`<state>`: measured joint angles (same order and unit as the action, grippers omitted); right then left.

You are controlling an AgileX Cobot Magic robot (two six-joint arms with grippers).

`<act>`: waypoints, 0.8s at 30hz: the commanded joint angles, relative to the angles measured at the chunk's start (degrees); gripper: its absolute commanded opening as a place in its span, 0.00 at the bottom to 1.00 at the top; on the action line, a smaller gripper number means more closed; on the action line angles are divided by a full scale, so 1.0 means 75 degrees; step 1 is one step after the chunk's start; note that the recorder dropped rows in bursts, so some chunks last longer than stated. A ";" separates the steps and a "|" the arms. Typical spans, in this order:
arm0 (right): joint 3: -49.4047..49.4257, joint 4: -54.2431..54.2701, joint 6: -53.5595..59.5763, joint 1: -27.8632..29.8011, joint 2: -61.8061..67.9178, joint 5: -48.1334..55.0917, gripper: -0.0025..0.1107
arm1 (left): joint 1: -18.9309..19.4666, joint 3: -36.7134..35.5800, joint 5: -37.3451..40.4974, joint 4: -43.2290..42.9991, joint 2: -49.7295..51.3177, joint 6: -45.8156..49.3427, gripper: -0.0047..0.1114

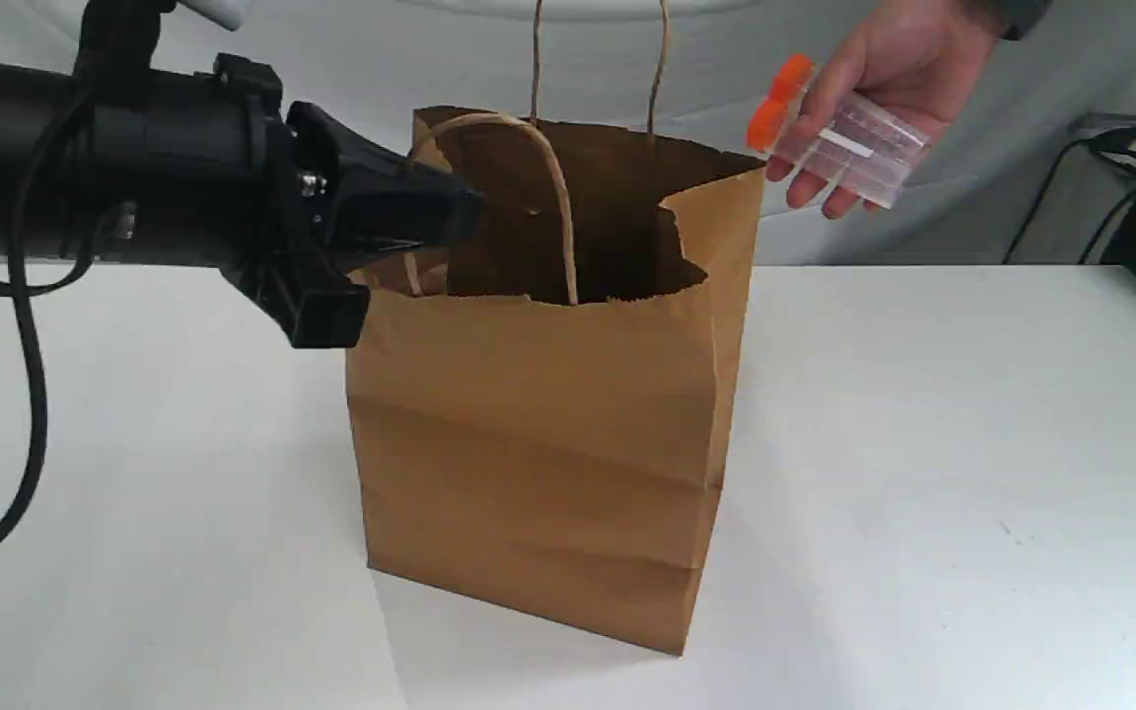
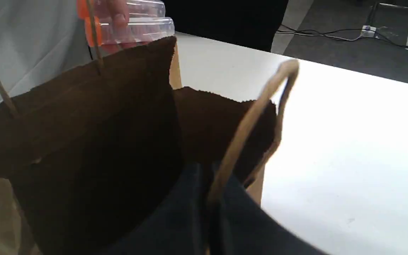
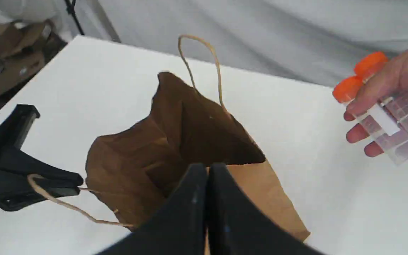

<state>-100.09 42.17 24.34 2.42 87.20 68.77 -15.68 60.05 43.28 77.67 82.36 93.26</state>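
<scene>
Closest to us stands the brown paper bag (image 1: 538, 444), upright in the middle of the white table (image 1: 923, 444), its mouth open. At the upper left the left gripper (image 1: 460, 209) is clamped on the bag's looped handle (image 1: 553, 187). The right gripper (image 3: 208, 170) hangs over the bag's near edge, jaws pressed together with nothing seen between them. At the upper right a person's hand (image 1: 884, 69) holds clear tubes (image 1: 849, 138) with orange caps, just beside the bag's top corner. I think the step is holding the bag open. Next, the mouth needs to be wide and steady.
</scene>
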 commanded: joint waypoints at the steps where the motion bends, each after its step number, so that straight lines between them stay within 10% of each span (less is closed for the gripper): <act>1: -0.0142 0.0051 0.0380 -0.0085 0.0729 -0.0079 0.03 | -0.0040 0.0037 0.0075 0.0124 -0.0029 -0.0089 0.04; 11: -0.0142 0.0169 0.1021 -0.1371 0.2270 -0.1080 0.49 | -0.0040 0.0037 0.0275 0.0174 -0.0029 -0.0200 0.04; 24: -0.1606 -0.2060 0.0700 -0.2180 0.2965 -0.0712 0.49 | -0.0040 0.0037 0.0460 0.0174 -0.0029 -0.0200 0.04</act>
<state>-111.26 29.97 30.16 -13.25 109.16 62.26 -15.68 60.05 46.20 78.20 82.36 92.36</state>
